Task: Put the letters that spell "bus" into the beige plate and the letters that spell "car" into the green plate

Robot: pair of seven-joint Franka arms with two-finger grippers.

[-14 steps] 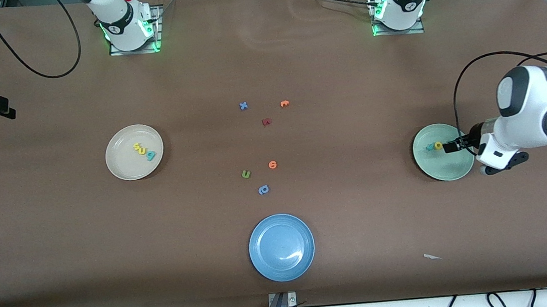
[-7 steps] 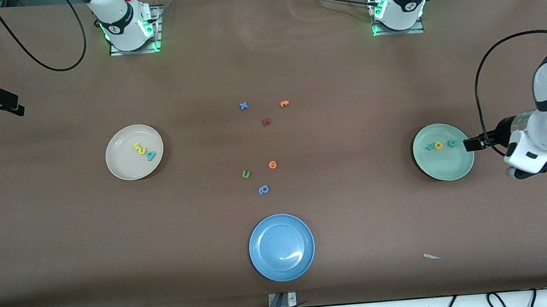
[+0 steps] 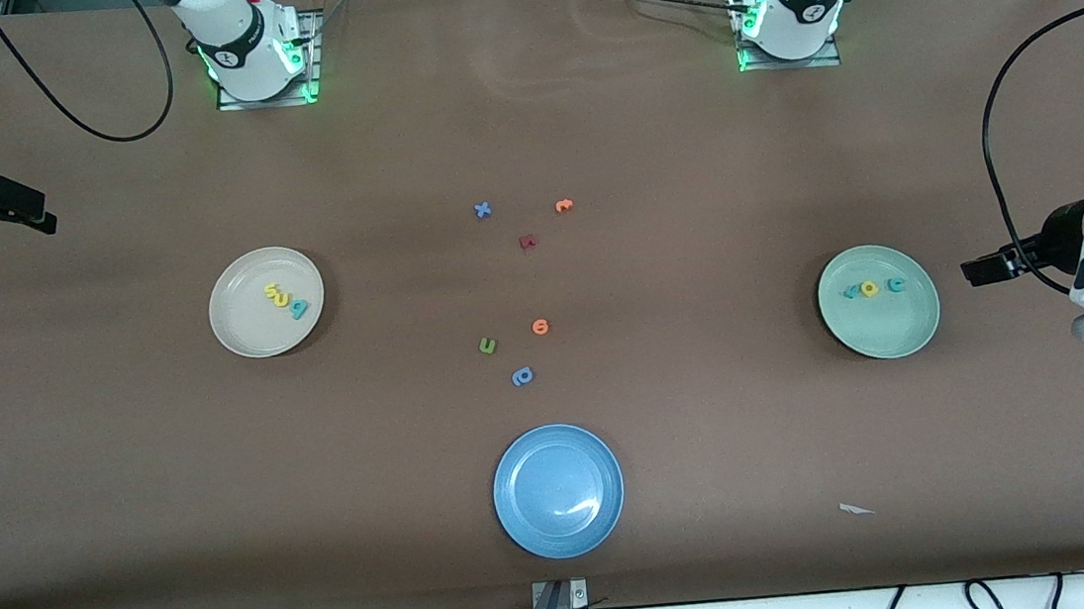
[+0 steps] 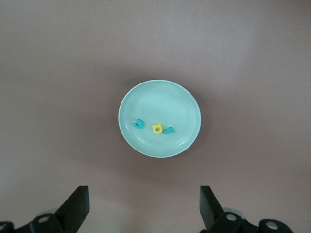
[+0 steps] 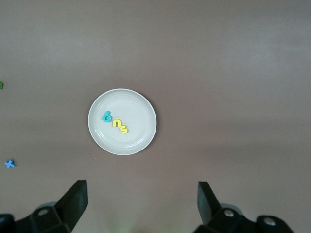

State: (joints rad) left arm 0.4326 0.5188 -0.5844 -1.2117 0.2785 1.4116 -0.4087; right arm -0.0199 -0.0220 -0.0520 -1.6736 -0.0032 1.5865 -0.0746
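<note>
On the green plate (image 3: 888, 331), teal c, yellow a, teal r (image 3: 871, 289), left gripper (image 3: 971, 269) and right gripper (image 3: 37, 219) both released.

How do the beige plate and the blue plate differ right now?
The beige plate holds three small letters, two yellow and one teal; the blue plate holds nothing. The beige plate lies toward the right arm's end of the table, the blue plate mid-table and nearer the front camera. The beige one is cream, the other mid-blue. Both are round, shallow, rimmed plates that look about the same size, and neither gripper is over either.
</note>
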